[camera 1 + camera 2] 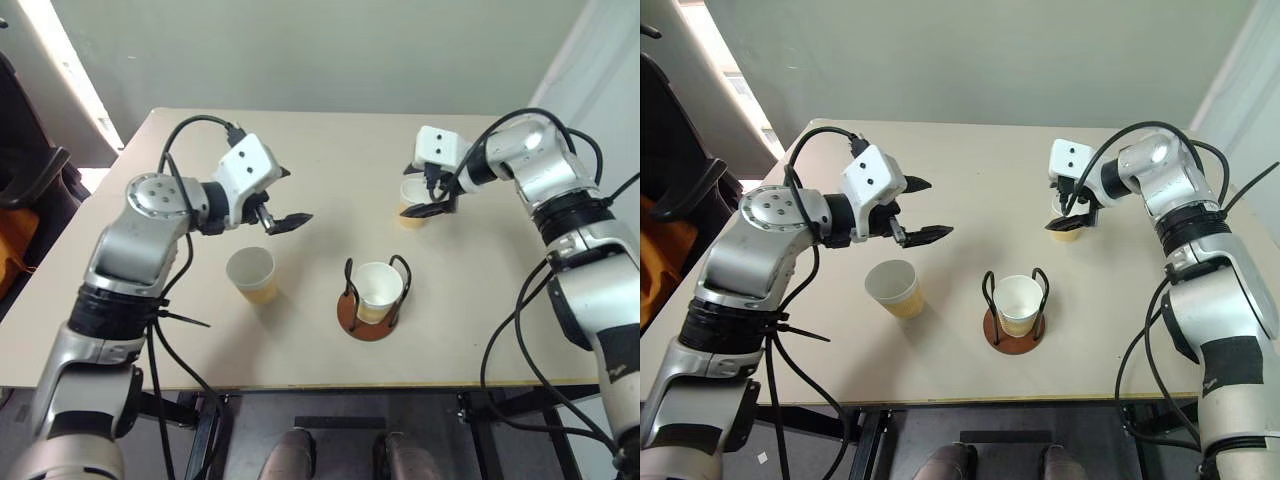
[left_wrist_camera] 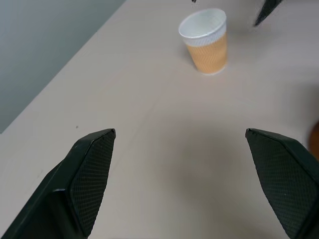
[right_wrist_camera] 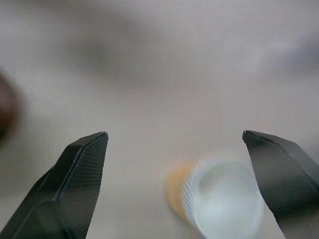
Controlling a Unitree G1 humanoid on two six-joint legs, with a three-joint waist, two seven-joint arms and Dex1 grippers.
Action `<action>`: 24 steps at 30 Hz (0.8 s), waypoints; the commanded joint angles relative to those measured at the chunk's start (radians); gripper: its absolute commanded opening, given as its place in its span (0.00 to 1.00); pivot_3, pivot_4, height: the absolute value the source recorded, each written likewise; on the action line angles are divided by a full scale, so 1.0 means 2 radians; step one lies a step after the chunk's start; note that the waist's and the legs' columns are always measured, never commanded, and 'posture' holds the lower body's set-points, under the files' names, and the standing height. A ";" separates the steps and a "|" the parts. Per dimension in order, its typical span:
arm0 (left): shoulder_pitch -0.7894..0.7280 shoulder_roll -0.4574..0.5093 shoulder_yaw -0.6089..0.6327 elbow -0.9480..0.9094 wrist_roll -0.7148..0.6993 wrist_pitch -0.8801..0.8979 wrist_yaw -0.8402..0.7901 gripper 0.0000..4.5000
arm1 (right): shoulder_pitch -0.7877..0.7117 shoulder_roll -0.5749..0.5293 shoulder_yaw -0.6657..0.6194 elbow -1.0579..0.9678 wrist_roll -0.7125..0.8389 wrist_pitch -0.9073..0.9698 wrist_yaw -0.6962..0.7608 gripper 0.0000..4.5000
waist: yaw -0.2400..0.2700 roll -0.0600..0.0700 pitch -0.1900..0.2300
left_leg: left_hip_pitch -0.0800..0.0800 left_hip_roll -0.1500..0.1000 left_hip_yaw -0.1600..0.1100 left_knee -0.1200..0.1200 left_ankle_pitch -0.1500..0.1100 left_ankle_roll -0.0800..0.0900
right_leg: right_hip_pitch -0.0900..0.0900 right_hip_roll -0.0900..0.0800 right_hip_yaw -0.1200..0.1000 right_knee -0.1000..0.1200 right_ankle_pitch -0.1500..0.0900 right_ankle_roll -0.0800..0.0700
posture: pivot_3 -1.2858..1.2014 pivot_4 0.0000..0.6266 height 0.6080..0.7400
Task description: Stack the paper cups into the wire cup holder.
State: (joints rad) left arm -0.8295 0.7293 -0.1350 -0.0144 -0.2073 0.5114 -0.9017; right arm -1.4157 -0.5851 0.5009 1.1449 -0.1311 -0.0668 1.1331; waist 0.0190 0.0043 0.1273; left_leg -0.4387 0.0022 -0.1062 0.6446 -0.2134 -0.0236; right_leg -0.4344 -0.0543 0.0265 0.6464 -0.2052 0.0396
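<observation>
The left gripper [image 1: 283, 198] is spread wide and holds nothing. It hangs over the table [image 1: 150, 330], above a loose cup [image 1: 252, 274] that stands upright near the left. In the middle, the holder [image 1: 372, 312] has one cup [image 1: 379, 290] sitting inside its two black wire loops. On the right, the right gripper [image 1: 1068, 212] is spread wide too, empty, right over the far cup [image 1: 1068, 229], which stands upright.
</observation>
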 commanded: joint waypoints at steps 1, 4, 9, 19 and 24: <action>-0.007 -0.002 0.006 -0.020 0.003 -0.001 0.002 1.00 | -0.025 0.008 -0.013 0.039 -0.031 -0.021 -0.025 1.00 | 0.000 0.000 0.000 | 0.000 0.000 0.000 0.000 0.000 -0.001 | 0.000 0.000 0.000 0.000 0.000 0.000 | 0.52 0.24 1.00; 0.000 -0.004 0.010 -0.039 -0.001 0.014 0.004 1.00 | -0.021 0.025 -0.019 0.067 -0.050 -0.021 -0.055 1.00 | 0.000 0.000 0.000 | -0.001 0.000 0.001 0.000 0.002 -0.004 | -0.001 0.000 0.000 0.000 0.000 0.000 | 0.52 0.24 1.00; 0.004 -0.014 0.021 -0.075 -0.021 0.055 0.013 1.00 | -0.007 0.040 -0.015 0.084 -0.088 -0.032 -0.101 0.96 | 0.000 0.000 0.000 | -0.001 0.000 0.002 0.000 0.001 -0.004 | -0.001 0.000 0.000 0.000 0.000 0.000 | 0.52 0.24 1.00; 0.014 0.002 0.025 -0.107 -0.024 0.084 0.014 1.00 | 0.010 0.050 -0.025 0.089 -0.117 -0.052 -0.102 0.22 | 0.001 0.000 0.000 | -0.001 0.000 0.002 0.001 -0.001 -0.005 | -0.001 0.000 0.000 -0.001 0.000 0.000 | 0.52 0.24 1.00; 0.009 -0.003 0.023 -0.101 -0.021 0.079 0.016 1.00 | 0.003 0.035 -0.028 0.077 -0.116 -0.085 -0.052 0.00 | 0.001 0.000 0.000 | 0.000 0.001 0.002 0.001 -0.001 -0.004 | -0.001 0.000 0.000 0.000 0.000 0.000 | 0.52 0.24 1.00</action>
State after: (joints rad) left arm -0.7953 0.7211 -0.1149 -0.1971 -0.2463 0.6787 -0.8742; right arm -1.3782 -0.4880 0.4765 1.3274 -0.3653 -0.2025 0.9908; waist 0.0204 0.0052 0.1278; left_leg -0.4385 0.0036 -0.1027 0.6460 -0.2146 -0.0302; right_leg -0.4358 -0.0541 0.0267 0.6467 -0.2050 0.0400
